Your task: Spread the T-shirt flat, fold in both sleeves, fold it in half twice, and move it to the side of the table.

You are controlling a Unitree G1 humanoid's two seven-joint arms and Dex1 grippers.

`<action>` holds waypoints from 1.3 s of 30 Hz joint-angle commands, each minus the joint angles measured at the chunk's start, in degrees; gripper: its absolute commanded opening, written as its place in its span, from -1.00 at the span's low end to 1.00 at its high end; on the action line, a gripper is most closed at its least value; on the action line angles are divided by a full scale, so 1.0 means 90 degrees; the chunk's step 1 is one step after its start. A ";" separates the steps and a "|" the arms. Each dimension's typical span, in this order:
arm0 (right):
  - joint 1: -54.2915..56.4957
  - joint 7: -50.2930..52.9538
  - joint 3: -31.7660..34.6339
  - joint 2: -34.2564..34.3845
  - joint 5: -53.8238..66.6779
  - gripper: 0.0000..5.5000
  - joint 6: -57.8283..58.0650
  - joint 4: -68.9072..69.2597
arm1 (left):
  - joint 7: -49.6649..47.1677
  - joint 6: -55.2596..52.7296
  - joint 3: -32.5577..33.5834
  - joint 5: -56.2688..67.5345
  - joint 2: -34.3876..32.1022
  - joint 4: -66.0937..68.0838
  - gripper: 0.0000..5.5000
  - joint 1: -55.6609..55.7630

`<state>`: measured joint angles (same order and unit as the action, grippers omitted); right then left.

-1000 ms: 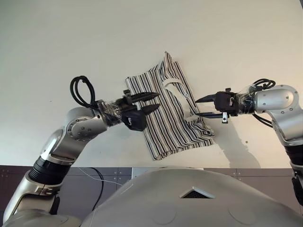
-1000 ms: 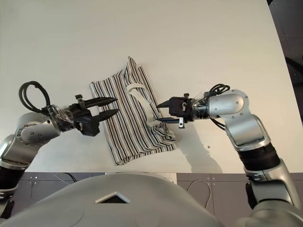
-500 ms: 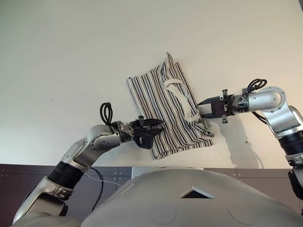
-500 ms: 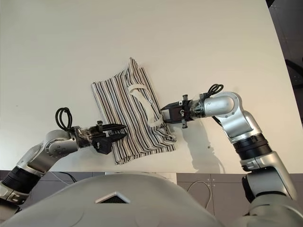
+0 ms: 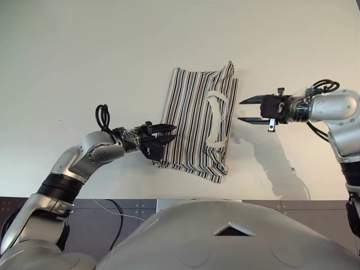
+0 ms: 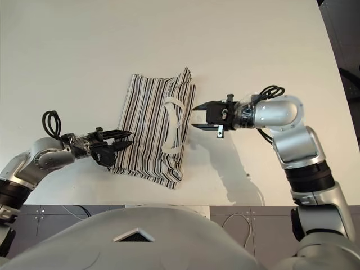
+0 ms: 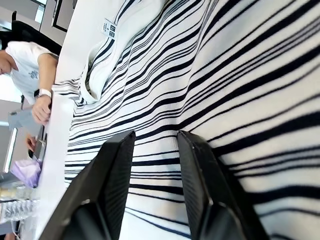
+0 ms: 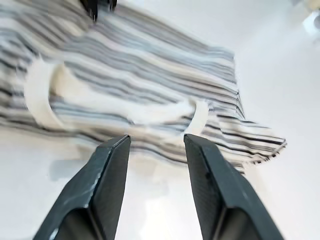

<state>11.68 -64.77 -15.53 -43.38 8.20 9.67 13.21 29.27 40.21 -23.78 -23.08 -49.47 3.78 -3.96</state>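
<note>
From the head cameras, the striped T-shirt (image 5: 191,112) lies folded into a rough rectangle near the middle of the white table (image 5: 84,56). Its white neck band (image 5: 217,94) faces up along the side nearer the right arm. The left jaws sit at the shirt's near-left edge, parted a little, with their tips over the striped cloth and hiding a small stretch of the hem; whether any cloth is caught between them I cannot tell. The right jaws hang just beside the shirt's right edge, partly open and holding nothing, with a strip of bare table between them and the cloth. A small dark speck (image 5: 292,168) marks the table near the right arm. Past the table's near edge are dark floor tiles (image 5: 22,205) and a thin black cable (image 5: 117,222). In the left wrist view, the two black fingers (image 7: 117,185) stand apart, with striped fabric showing between and beyond them, and a small white label (image 7: 110,28) lies farther off on the shirt. In the right wrist view, the fingers (image 8: 107,185) are set partly apart over bare table. The shirt stretches across beyond them, with the left jaws at its far side.
</note>
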 commanded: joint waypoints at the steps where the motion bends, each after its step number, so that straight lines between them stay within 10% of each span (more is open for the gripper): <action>1: 0.0259 0.0013 -0.0403 0.0481 0.0653 -0.29 0.1213 0.1022 | 0.0517 -0.0514 -0.0045 0.0209 -0.0234 -0.0621 -0.43 -0.0818; 15: -0.0387 -0.0306 -0.2462 -0.0022 -0.1234 -0.29 0.0190 0.0219 | 0.0590 -0.0924 -0.0082 -0.0095 -0.0057 -0.0930 -0.43 -0.1317; 28: -0.1929 0.0074 -0.0025 -0.1538 -0.0344 -0.29 -0.0212 0.0335 | -0.0020 -0.0864 -0.0087 -0.0977 -0.0379 -0.0102 -0.43 -0.1669; 39: 0.0302 0.0347 -0.0691 0.0570 0.0326 -0.29 0.0971 0.0010 | 0.0061 -0.0684 -0.0290 -0.0811 -0.0235 0.0072 -0.43 -0.1151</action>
<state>11.49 -60.77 -18.90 -39.89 13.65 18.86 17.50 24.61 38.82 -23.95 -23.91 -49.97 -1.42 -12.48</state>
